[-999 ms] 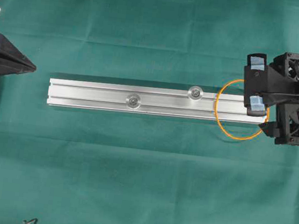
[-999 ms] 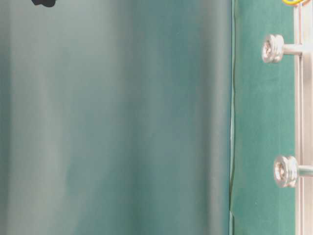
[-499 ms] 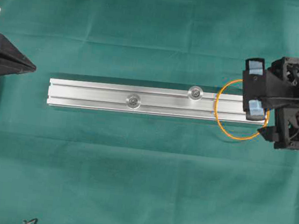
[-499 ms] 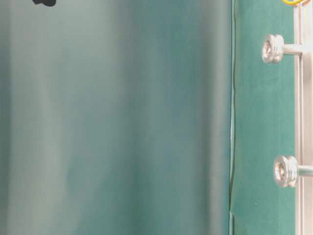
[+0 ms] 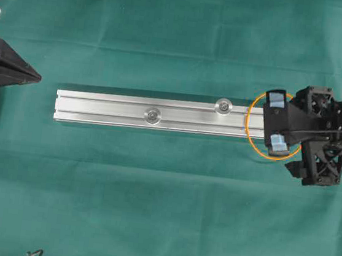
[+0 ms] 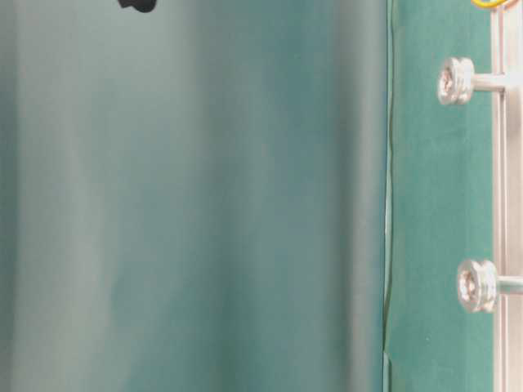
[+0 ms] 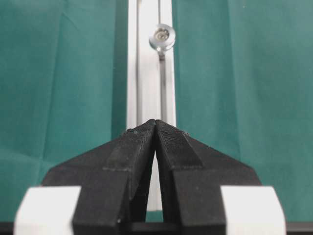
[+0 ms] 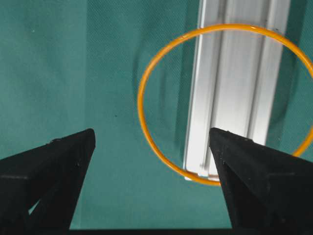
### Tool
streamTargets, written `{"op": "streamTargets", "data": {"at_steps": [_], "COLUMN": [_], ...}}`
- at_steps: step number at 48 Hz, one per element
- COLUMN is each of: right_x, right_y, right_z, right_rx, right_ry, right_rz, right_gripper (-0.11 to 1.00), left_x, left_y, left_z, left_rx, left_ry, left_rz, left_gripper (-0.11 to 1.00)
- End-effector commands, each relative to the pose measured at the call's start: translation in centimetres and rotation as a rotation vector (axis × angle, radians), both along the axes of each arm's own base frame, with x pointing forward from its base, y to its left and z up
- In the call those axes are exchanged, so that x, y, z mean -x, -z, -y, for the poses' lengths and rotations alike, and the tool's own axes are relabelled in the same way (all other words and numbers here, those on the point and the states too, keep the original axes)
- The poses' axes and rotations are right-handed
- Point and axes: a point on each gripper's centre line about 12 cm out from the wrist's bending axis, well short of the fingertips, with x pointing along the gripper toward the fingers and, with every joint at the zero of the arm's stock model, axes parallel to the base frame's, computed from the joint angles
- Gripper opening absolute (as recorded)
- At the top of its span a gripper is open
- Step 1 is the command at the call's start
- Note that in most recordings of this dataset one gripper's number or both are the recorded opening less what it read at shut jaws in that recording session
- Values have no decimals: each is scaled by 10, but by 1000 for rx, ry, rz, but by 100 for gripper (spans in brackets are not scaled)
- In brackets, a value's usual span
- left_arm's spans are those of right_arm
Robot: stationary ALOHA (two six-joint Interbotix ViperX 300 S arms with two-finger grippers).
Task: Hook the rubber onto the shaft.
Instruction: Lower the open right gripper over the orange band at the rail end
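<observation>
The thin orange rubber band (image 5: 250, 136) lies flat, a round loop draped over the right end of the long silver aluminium rail (image 5: 160, 114), which runs left to right. The right gripper (image 5: 276, 121) has its jaws spread wide above the band; the left gripper (image 7: 155, 128) has its jaws pressed together, empty.

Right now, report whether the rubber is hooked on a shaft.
Not hooked: the rubber lies loose around the rail end, clear of both shafts.

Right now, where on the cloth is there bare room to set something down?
The green cloth is bare in a wide strip below the aluminium rail, and another above it. It is crowded at the rail's right end, where the open right claw hangs over the orange rubber band.
</observation>
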Motion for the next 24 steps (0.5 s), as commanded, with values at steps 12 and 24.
{"op": "streamTargets", "data": {"at_steps": [12, 24], "right_x": [-5, -6], "right_y": [19, 33], "right_z": [-11, -14], "right_rx": [-7, -21], "right_ry": [-30, 2], "right_rz": [10, 15], "right_gripper": [95, 95], "left_x": [-3, -3], "left_y": [-12, -12], "left_z": [0, 0], "left_rx": [-2, -2], "left_ry": [0, 0], "left_rz": [28, 28], "left_gripper": [2, 2]}}
